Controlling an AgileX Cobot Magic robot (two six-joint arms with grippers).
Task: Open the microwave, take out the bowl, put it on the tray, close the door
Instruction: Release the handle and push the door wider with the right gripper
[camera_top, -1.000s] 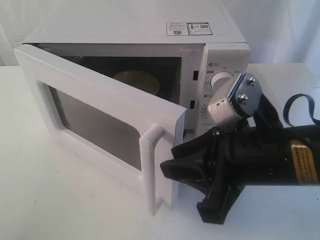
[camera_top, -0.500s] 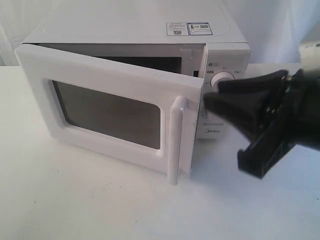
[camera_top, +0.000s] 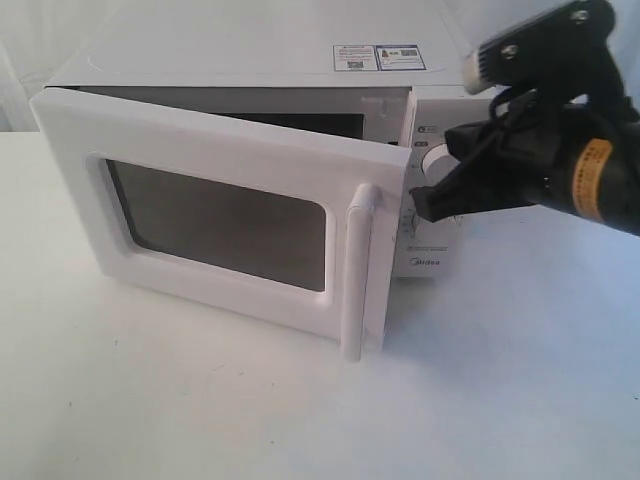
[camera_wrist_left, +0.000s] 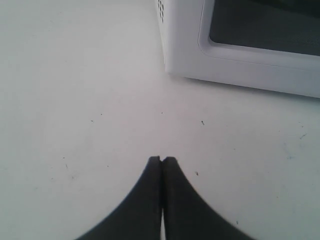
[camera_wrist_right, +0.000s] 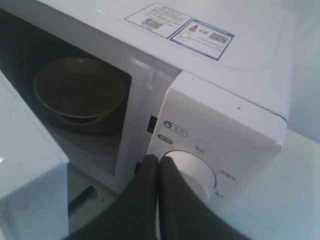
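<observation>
right claw (camera_wrist_right: 160, 160) raised to round dial (camera_wrist_right: 192, 172), closed, empty | left claw (camera_wrist_left: 161, 160) closed | glossy door (camera_top: 220, 200) ajar

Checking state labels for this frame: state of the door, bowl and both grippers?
door: ajar, partway open.
bowl: upright, inside the microwave.
left gripper: shut, empty, over the table.
right gripper: shut, empty, tips by the upper dial.

Door (camera_top: 220, 150) swung partway shut; right fingers (camera_wrist_right: 142, 200) closed together, risen from handle (camera_top: 357, 270) to upper dial (camera_wrist_right: 192, 172)
</observation>
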